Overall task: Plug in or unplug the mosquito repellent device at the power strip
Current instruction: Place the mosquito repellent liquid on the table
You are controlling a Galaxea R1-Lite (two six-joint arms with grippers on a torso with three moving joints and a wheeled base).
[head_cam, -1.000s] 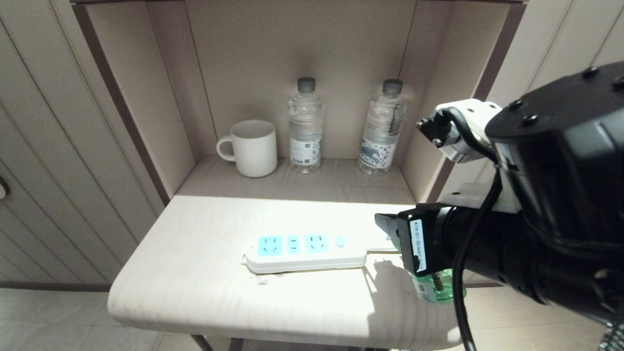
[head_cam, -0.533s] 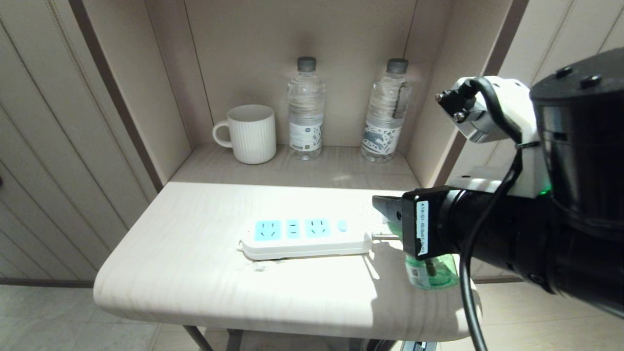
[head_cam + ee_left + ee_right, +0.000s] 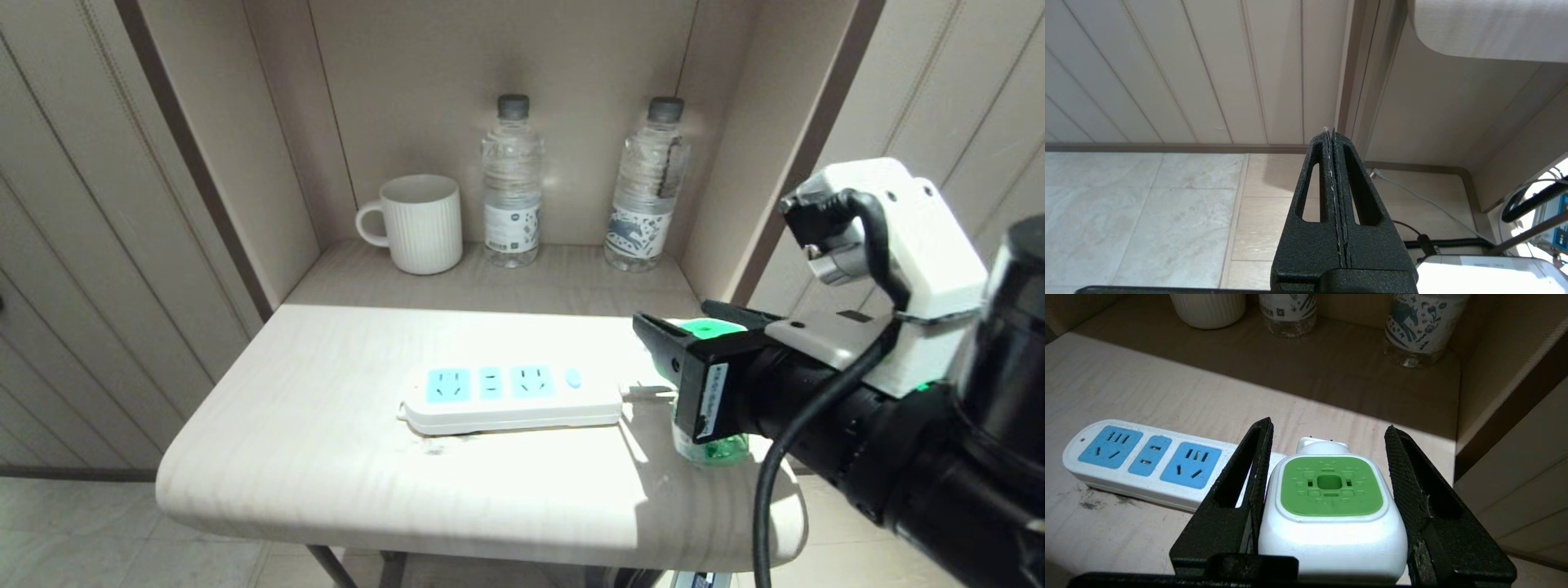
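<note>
Beige panelled walls surround a pale wooden table [image 3: 326, 457] that runs back into a recessed shelf [image 3: 506, 286]. On that shelf stand a ribbed white mug [image 3: 420, 222] and two clear water bottles [image 3: 511, 181], side by side against the back wall.

Near the middle of the table lies the power strip [image 3: 508, 398], flat, with its light-blue socket faces up and all of them empty. Its cord end points toward the robot's right.

Just beside that end is the mosquito repellent device [image 3: 1331, 514], upright near the right edge of the table, its green top patch facing up and its green bottle partly showing below the arm in the head view. It is not plugged in.

Around the device's white head sits the right gripper [image 3: 1331, 477], its fingers [image 3: 1257, 465] standing on either side. Whether they have a firm grip on the head cannot be told.

Down beside the table, above the tiled floor [image 3: 1139, 212], hangs the left gripper [image 3: 1332, 136], its fingers pressed together with nothing between them.
</note>
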